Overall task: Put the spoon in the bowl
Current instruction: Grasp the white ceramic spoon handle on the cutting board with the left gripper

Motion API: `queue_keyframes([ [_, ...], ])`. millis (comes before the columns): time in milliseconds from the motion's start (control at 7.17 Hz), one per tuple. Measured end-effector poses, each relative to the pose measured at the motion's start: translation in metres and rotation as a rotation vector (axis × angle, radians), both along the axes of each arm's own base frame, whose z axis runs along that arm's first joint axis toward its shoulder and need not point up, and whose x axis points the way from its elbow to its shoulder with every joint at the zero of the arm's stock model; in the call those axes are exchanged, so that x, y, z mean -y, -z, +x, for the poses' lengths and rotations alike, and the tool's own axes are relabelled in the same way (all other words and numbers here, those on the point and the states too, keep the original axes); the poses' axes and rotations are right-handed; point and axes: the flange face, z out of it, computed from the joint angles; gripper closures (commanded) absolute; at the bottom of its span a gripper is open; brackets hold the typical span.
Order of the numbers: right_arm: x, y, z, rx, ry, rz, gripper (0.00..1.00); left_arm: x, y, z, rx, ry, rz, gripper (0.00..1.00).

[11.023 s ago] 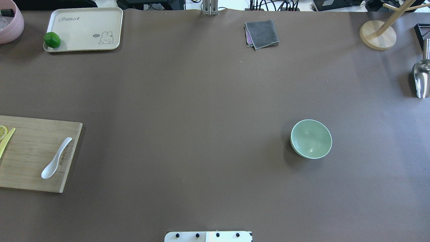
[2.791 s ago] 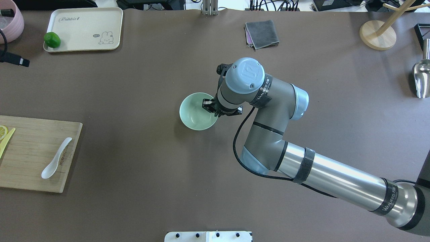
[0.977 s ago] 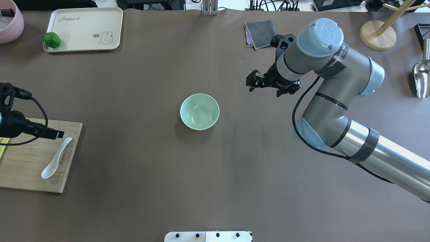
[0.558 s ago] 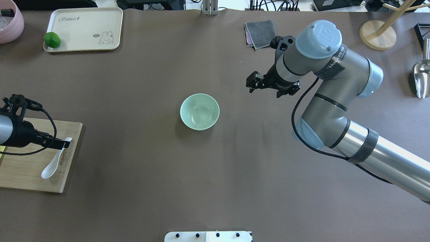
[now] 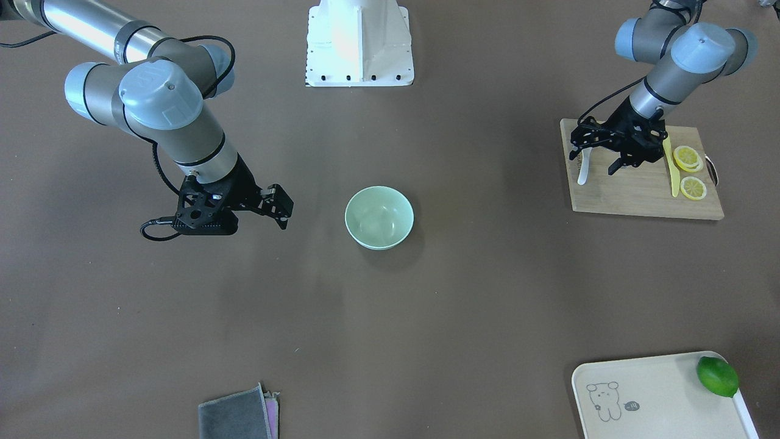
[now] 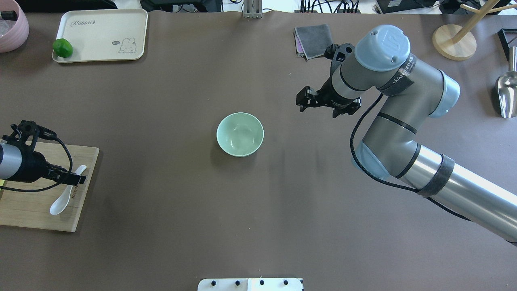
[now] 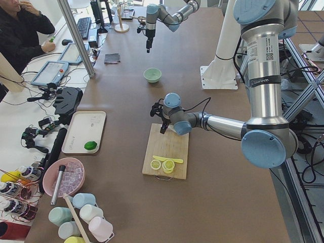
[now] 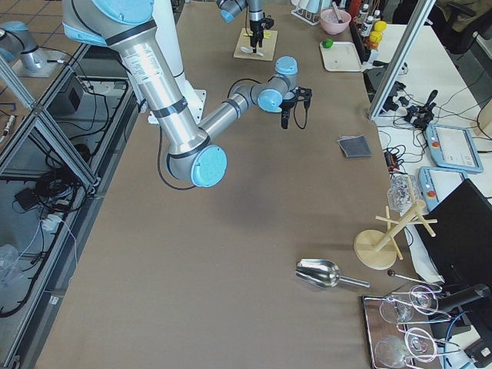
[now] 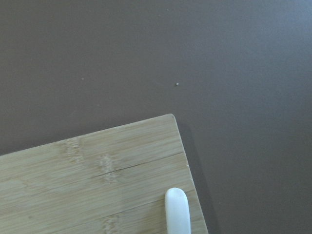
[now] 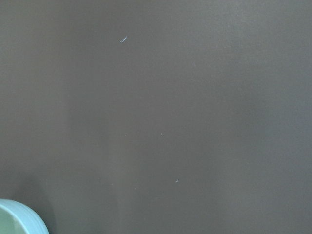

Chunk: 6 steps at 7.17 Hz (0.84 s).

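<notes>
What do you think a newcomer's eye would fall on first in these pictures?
The empty mint bowl stands alone in the middle of the brown table. Far off on the robot's left, the left hand hangs open over the handle of the white spoon, which lies on the board. The right hand, also open, hovers apart from the bowl on its other side.

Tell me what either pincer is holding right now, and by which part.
Nothing is held. The left pincer hangs open over the spoon on the cutting board; the right pincer is open, empty.
</notes>
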Motion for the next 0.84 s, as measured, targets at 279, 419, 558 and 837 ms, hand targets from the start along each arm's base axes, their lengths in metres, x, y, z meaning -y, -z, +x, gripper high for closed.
queue_keyframes([
  [279,0.0001,0.0002,0.0004,0.001,0.0,0.001,0.0,-0.0014,0.001,0.0014,-0.003,-0.006,-0.001,0.64],
  [419,0.0,-0.0002,0.0004,0.0,-0.001,0.0,0.0,-0.0017,0.001,0.0017,-0.003,-0.008,-0.001,0.63],
  [558,-0.0002,-0.0009,0.0004,0.0,-0.001,-0.002,0.0,-0.0023,0.0006,0.0027,-0.003,-0.011,0.0,0.6],
  [837,-0.0001,-0.0027,0.0006,-0.002,-0.001,-0.003,0.0,-0.0035,0.0012,0.0049,-0.004,-0.016,0.001,0.54],
])
